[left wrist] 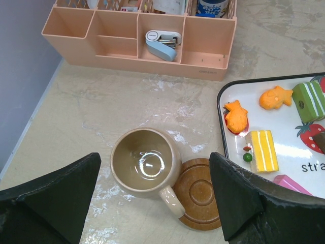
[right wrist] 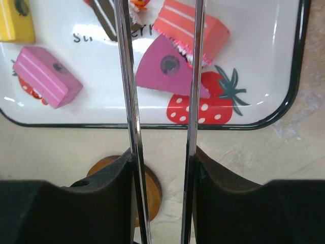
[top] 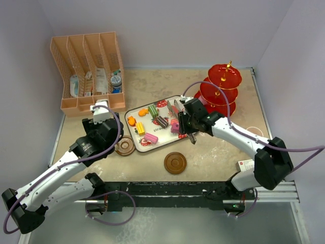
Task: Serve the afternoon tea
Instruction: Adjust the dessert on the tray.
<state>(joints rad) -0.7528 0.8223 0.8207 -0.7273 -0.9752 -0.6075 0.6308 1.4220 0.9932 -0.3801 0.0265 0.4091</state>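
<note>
**Left arm.** My left pincer point(left wrist: 155, 157) stands released, fingers spread wide, grasping nothing. The tan mug point(left wrist: 144, 163) stands upright on the table point(left wrist: 127, 101) at 12 o'clock from it, between the lines of the two fingers. Its handle points to 5 o'clock and overhangs the rim of a brown saucer point(left wrist: 202, 195), which lies just beside the mug at 4 o'clock.

**Right arm.** My right pincer point(right wrist: 163, 152) is clenched on the metal tongs point(right wrist: 127, 76). Their two blades run straight out to 12 o'clock over the tray point(right wrist: 264, 46). The purple wedge cake point(right wrist: 162, 71) lies flat on the tray between the blades. Its long axis runs across them, and the right blade crosses its 3 o'clock corner. A coral cake point(right wrist: 177, 23) touches it at 1 o'clock.

**Judgement.** The right arm is the nearer to the cakes and to the red stand point(top: 221, 89), which stands at about 2 o'clock from that pincer, near but apart. I judge the wedge is the next piece to lift. The blade riding on its corner may tip it.
</note>
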